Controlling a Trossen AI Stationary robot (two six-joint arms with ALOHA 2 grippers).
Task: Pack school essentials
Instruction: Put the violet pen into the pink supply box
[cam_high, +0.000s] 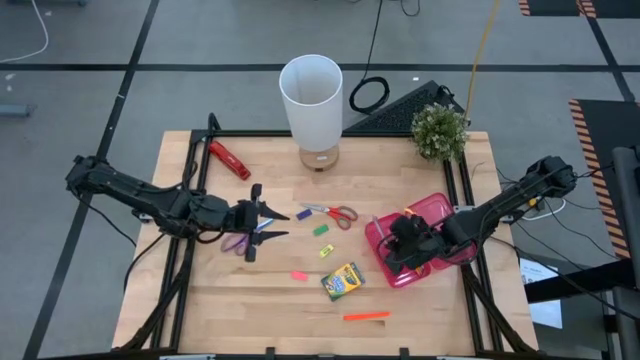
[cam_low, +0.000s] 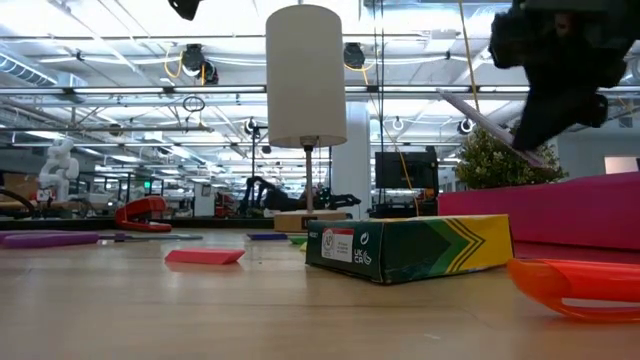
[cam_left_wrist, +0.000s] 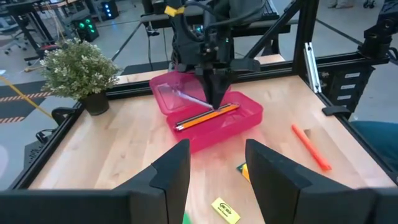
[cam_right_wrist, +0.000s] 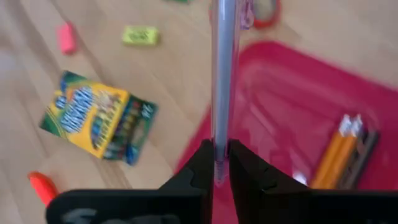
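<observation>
A pink case lies open at the table's right with pencils inside. My right gripper hangs over it, shut on a pale thin pen. My left gripper stands open at the left, beside the purple-handled scissors, touching nothing. On the wood lie the red-handled scissors, the crayon box, an orange marker and small erasers: pink, yellow, green. My right gripper pinches the pen between its two fingers near one end. The rest of the pen sticks out forward past the fingertips. The pen is lifted clear and slants above the pink case.
A white lamp stands at the far middle, with a potted plant at the far right. A red-and-black hand tool lies at the far left. Black frame rails run along the table's edges.
</observation>
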